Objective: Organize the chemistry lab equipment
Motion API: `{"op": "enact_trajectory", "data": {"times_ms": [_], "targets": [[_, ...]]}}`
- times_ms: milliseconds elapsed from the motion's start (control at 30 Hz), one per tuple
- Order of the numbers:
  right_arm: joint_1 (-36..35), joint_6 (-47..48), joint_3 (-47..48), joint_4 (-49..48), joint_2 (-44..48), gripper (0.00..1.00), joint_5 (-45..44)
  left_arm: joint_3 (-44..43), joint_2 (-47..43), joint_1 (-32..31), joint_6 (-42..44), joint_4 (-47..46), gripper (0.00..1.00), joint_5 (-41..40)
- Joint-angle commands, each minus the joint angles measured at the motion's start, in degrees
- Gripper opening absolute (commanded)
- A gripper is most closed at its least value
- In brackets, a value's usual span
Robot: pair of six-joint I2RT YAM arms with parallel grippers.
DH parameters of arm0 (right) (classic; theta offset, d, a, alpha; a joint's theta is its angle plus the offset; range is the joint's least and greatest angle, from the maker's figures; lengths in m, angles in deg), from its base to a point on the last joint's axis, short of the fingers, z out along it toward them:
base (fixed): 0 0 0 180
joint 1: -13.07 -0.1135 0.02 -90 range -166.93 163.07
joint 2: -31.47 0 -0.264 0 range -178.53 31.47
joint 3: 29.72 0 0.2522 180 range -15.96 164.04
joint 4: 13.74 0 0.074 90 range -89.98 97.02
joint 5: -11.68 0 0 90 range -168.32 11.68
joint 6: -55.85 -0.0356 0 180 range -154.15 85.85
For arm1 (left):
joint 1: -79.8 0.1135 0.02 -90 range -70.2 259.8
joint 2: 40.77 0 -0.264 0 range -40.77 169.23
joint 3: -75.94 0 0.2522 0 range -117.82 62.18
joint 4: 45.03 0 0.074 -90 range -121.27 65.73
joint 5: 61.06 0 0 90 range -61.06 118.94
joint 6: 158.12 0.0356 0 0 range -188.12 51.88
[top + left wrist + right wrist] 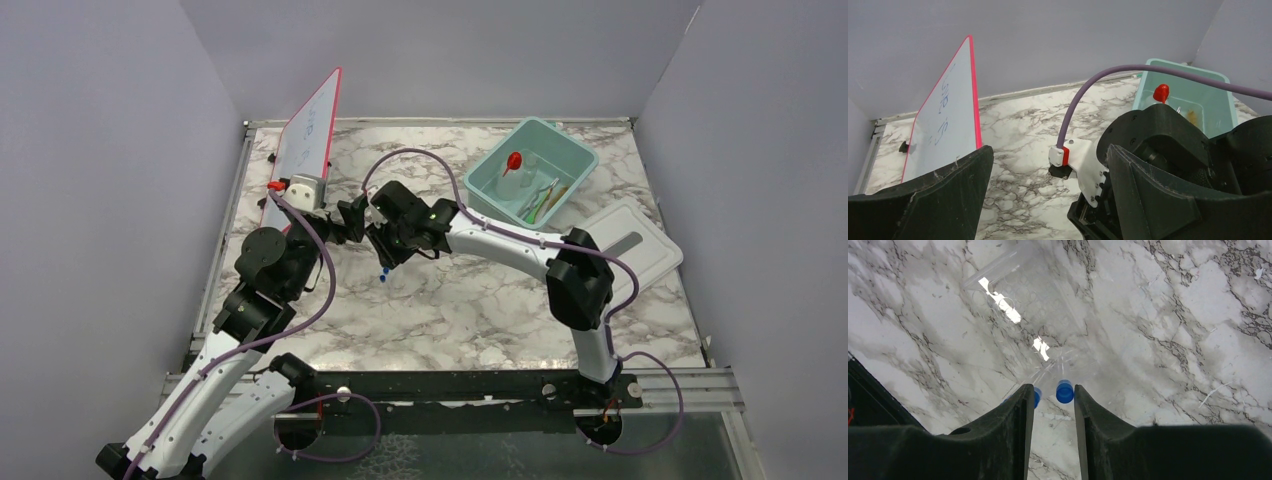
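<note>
Left gripper (1048,150) wide beside the whiteboard (943,115) — right gripper (1053,389), narrowly parted, straddles blue-capped clear tubes (1064,391), mere speck from above.

Blue-cap tubes (1064,391), red-topped bottle (514,160), teal tub (563,136), marble tbl (450,300).

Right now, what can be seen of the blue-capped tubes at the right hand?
The blue-capped tubes are three slim, clear, plastic-looking tubes, each closed with a round blue cap. They point away from the right wrist camera, caps nearest, over the marble table, toward a clear holed piece. One cap sits between the parted fingers of the right hand; the others are half hidden behind one finger. Contact cannot be told.
</note>
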Motion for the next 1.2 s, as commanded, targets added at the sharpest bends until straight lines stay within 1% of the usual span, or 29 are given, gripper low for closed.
{"op": "enact_trajectory", "data": {"times_ms": [0,100,200,300,400,500,600,700,967,1167], "targets": [[-0.4,-3.3,2.2,1.0,3.4,0.40,-1.7,-1.1,-0.6,0.0,-0.6,0.8,0.87,-0.5],[-0.3,-5.7,1.1,0.4,4.8,0.39,-5.8,-1.0,-0.8,0.0,-0.9,1.2,0.87,-0.6],[-0.3,-6.2,0.6,0.5,4.3,0.39,-6.3,-1.1,-0.8,0.0,-1.7,1.9,0.87,-1.0],[-0.3,-8.2,1.6,2.3,3.1,0.41,-7.3,-1.3,-0.8,0.0,-2.5,2.9,0.87,-1.1],[-0.3,-11.1,1.7,2.9,2.8,0.46,-8.3,-1.9,-0.6,0.0,-3.2,4.2,0.87,-1.2],[-0.2,-13.9,1.9,2.9,2.2,0.53,-5.7,-1.9,-0.5,0.0,-3.7,4.8,0.87,-1.2],[0.0,-16.6,2.0,2.4,1.4,0.56,-3.0,-1.9,-0.4,0.0,-4.1,4.8,0.87,-1.1],[0.1,-18.0,2.0,1.3,0.9,0.56,-0.1,-1.8,-0.4,0.0,-4.4,4.9,0.87,-0.9],[0.1,-17.7,3.1,1.9,-0.9,0.56,0.2,-1.7,-0.2,0.0,-4.4,5.1,0.87,-0.7],[0.1,-16.4,3.4,0.7,-0.9,0.54,2.7,-1.8,-0.1,0.0,-4.3,5.0,0.87,-0.7]]}}
